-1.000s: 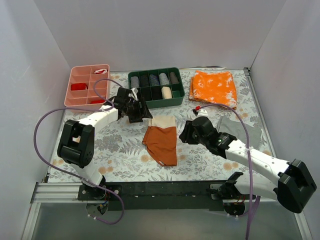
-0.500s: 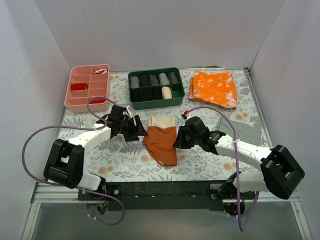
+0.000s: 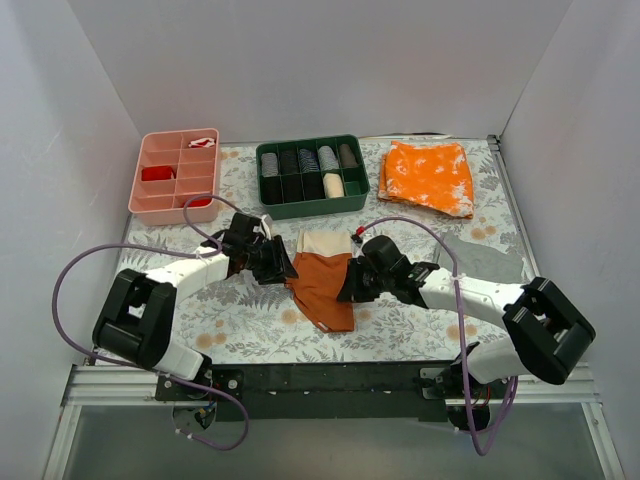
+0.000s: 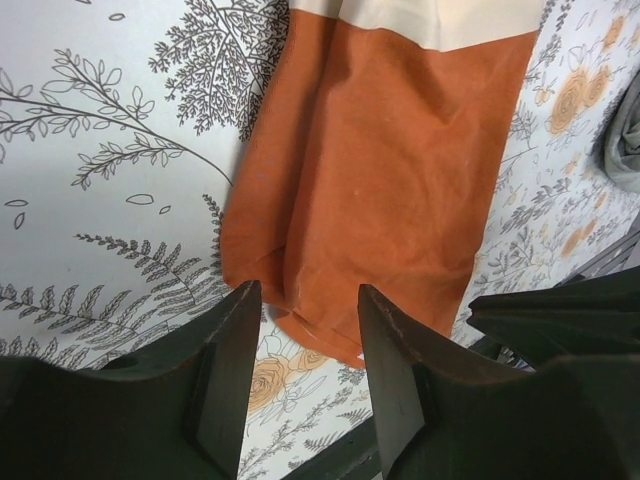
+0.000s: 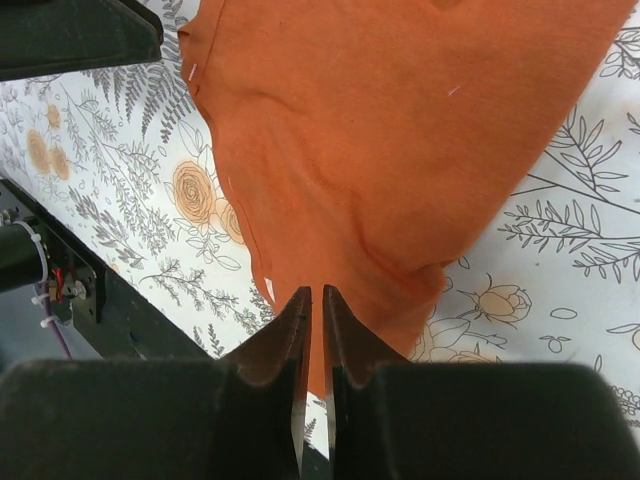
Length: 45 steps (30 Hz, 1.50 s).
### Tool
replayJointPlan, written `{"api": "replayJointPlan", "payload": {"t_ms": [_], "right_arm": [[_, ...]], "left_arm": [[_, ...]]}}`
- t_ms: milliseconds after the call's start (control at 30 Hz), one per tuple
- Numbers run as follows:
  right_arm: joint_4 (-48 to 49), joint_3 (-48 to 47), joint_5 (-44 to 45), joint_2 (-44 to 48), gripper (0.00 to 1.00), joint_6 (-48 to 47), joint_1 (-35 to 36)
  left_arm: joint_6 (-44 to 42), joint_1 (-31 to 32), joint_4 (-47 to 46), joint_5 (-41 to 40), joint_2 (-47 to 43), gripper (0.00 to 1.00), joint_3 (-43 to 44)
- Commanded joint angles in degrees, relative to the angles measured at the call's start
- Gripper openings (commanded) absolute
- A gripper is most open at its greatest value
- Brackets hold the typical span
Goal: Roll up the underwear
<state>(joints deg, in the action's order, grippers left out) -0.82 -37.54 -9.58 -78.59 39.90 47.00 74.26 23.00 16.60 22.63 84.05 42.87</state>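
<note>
- As the top view shows, the underwear lies flat on the desk, rust face up and cream band at the far end, so I judge rolling not yet begun. The left gripper sits at its left edge and the right gripper at its right.
- Left wrist: the left gripper is spread over the underwear's hem and holds nothing.
- Right wrist: the right gripper is almost pressed together at the underwear's edge. Whether it nips cloth, I cannot tell.
- No writing is legible in any view.
</note>
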Motion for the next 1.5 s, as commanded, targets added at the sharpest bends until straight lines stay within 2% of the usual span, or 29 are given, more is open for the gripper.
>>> {"api": "replayJointPlan", "payload": {"t_ms": [0, 300, 400, 533, 567, 600, 1067, 1467], "right_arm": [[3.1, -1.1, -1.7, -1.0, 0.16, -0.3, 0.4], [3.2, -0.8, -1.9, -2.0, 0.16, -0.1, 0.5], [3.1, -0.5, -1.8, -2.4, 0.15, 0.3, 0.6], [2.6, 0.0, -1.1, -2.1, 0.15, 0.3, 0.7], [2.5, -0.1, -1.1, -2.1, 0.15, 0.1, 0.7], [2.1, -0.1, -0.6, -1.9, 0.15, 0.2, 0.7], [-0.6, -0.3, 3.2, 0.0, 0.16, 0.7, 0.7], [0.2, -1.8, -0.3, -3.2, 0.15, -0.1, 2.0]], "left_arm": [[-1.2, 1.2, -1.7, -1.4, 2.2, 0.42, 1.6], [-0.9, 2.6, -1.6, -2.9, 4.1, 0.31, 2.6], [-1.0, 2.6, -1.6, -3.4, 3.8, 0.23, 3.1], [-1.2, 2.5, -1.0, -3.3, 3.3, 0.09, 4.0], [-1.3, 2.5, -0.7, -3.4, 3.1, 0.01, 4.1], [-1.5, 2.5, -0.6, -3.4, 2.9, 0.00, 4.3], [-1.5, 2.6, 3.4, -10.9, -0.6, 0.00, 3.3], [-1.0, 2.5, 1.8, -11.5, 4.7, 0.00, 3.4]]}}
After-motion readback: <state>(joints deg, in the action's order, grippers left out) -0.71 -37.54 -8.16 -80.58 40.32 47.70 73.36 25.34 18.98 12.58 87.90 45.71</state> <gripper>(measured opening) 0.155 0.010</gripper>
